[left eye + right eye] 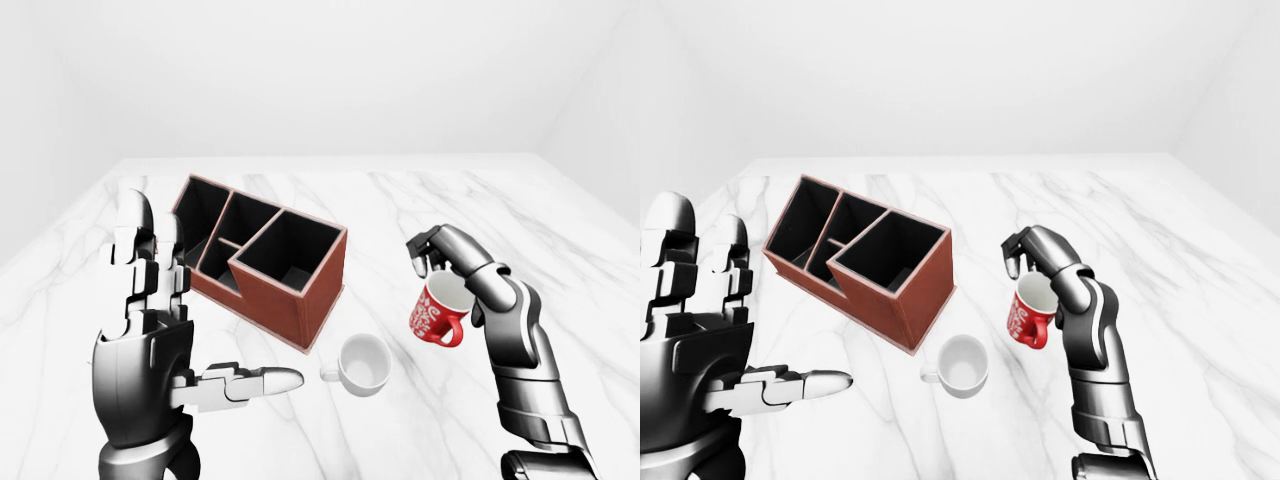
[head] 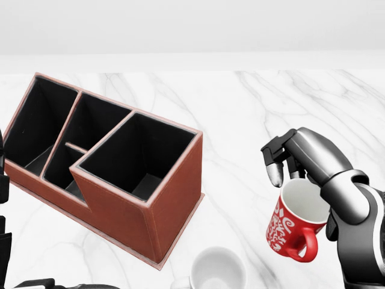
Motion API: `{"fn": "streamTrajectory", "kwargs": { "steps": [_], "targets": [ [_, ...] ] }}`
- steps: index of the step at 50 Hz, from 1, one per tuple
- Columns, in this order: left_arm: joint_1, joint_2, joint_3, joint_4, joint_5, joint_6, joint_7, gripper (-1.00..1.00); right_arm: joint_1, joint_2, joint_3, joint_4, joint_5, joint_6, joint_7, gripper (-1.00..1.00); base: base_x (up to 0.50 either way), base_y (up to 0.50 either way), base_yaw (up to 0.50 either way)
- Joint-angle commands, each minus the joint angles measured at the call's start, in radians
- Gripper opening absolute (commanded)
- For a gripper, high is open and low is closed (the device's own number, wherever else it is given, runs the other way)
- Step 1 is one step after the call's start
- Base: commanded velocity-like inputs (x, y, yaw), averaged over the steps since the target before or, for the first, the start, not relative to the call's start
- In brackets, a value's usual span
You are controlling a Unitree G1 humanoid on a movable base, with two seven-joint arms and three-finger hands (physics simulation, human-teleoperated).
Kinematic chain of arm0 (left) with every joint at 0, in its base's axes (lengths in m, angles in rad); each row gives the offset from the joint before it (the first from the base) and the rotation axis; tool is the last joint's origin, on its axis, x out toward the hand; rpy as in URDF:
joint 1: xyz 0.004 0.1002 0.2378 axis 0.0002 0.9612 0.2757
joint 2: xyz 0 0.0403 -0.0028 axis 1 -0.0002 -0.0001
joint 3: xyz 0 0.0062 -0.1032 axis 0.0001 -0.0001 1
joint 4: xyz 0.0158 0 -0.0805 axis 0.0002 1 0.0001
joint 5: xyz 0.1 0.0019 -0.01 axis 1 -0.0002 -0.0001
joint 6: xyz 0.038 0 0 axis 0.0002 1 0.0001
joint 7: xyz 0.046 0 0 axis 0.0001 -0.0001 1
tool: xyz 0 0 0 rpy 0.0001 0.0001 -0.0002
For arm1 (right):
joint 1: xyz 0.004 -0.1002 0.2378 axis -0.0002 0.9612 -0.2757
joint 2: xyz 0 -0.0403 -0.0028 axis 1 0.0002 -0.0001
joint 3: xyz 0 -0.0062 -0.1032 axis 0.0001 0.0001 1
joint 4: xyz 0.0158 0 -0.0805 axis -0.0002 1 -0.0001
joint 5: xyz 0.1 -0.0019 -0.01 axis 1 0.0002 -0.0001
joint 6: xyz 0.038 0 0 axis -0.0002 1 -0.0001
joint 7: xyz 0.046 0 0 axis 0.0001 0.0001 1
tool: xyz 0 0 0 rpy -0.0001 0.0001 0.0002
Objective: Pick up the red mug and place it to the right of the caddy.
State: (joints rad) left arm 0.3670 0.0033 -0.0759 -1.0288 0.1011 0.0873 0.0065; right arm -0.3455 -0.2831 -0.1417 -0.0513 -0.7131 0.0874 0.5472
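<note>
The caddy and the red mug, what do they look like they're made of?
The caddy looks like leather or faux leather: matte reddish-brown walls with a paler trim line along the edges and a dark lining; it could also be painted wood. The red mug, held in the right hand, looks like glazed ceramic: smooth red outside with white print, and a plain white inside.

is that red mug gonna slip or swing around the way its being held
Probably a bit insecure: the right hand seems to hold the red mug only at its rim, so it hangs tilted, handle low. It looks rigid and glossy, so likely slippery and prone to swing. Set down tilted on the marble counter, it could tip or roll.
</note>
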Motion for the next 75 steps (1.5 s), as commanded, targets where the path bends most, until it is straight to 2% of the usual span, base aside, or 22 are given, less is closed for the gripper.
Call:
{"fn": "streamTrajectory", "kwargs": {
  "steps": [1, 37, 75],
  "targets": [
    [-0.045, 0.002, 0.006, 0.115, -0.003, 0.000, 0.012, 1.00, -0.070, 0.016, 0.032, 0.134, -0.044, 0.000, -0.059, -1.00, 0.00, 0.00, 0.00],
    [-0.049, 0.001, 0.013, 0.113, -0.006, 0.000, 0.008, 1.00, -0.141, 0.110, 0.122, 0.281, -0.078, 0.000, -0.182, -1.00, 0.00, 0.00, 0.00],
    [-0.045, 0.004, 0.002, 0.120, -0.003, 0.000, 0.013, 1.00, -0.260, 0.161, 0.161, 0.548, -0.059, 0.000, -0.402, -1.00, 0.00, 0.00, 0.00]
  ]
}}
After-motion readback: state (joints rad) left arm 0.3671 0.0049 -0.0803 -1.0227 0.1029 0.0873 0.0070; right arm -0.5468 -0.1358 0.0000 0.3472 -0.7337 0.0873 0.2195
